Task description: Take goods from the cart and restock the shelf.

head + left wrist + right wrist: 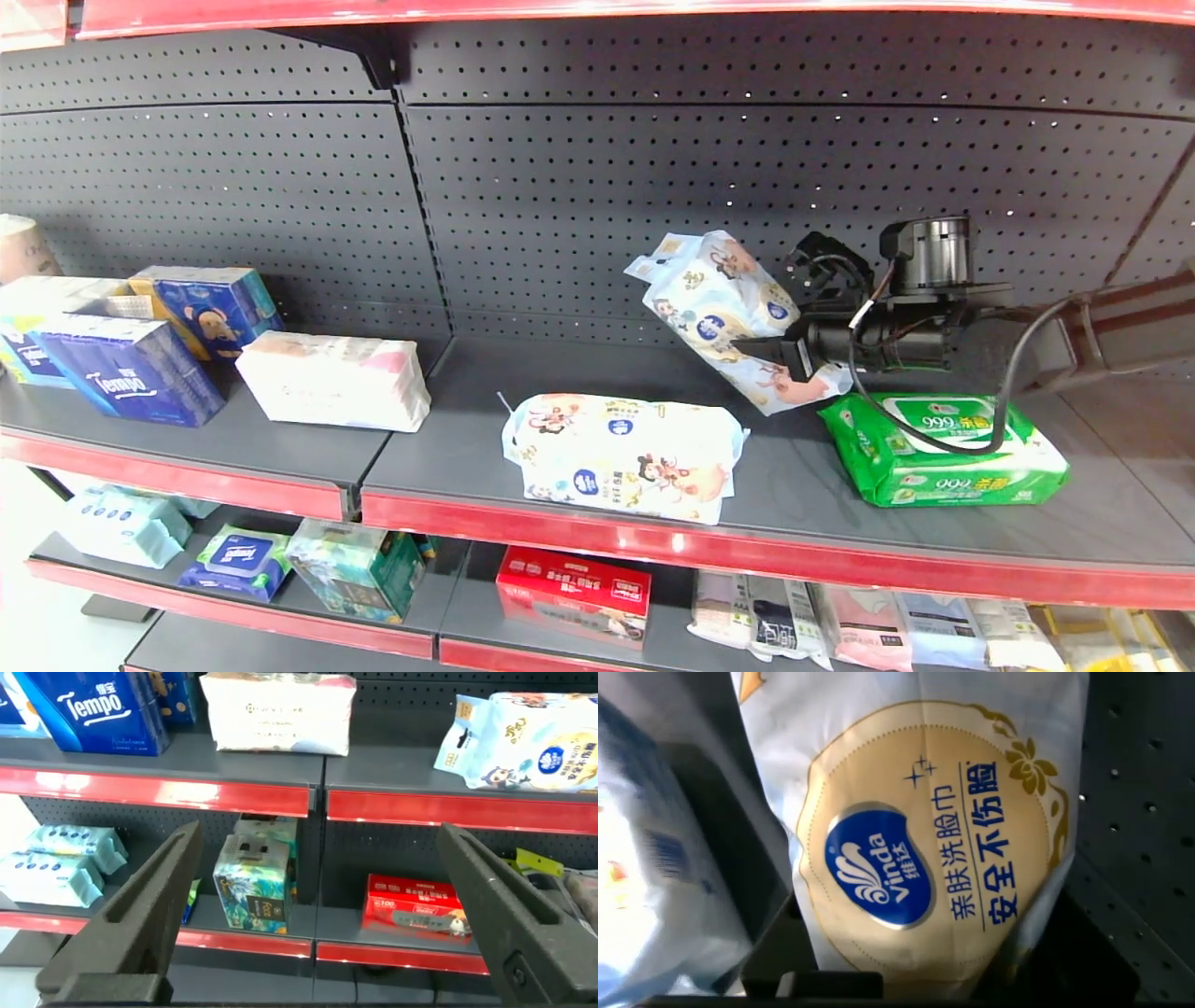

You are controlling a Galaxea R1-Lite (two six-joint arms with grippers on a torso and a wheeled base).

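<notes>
My right gripper (780, 353) is shut on a white cartoon-printed tissue pack (728, 313), held tilted above the middle shelf board (794, 485) near the pegboard back. Close up, that pack (934, 849) shows a blue oval logo between the dark fingers (738, 859). A matching cartoon pack (624, 455) lies flat near the shelf's front edge, to the left of and below the held one. My left gripper (318, 924) hangs open lower down, facing the shelves, with nothing between its fingers (140, 915).
A green wipes pack (943, 448) lies under my right arm. To the left lie a white pack (334, 378) and blue tissue boxes (131, 369). The lower shelf holds a red box (572, 593), a teal box (254, 882) and pale blue packs (56, 863).
</notes>
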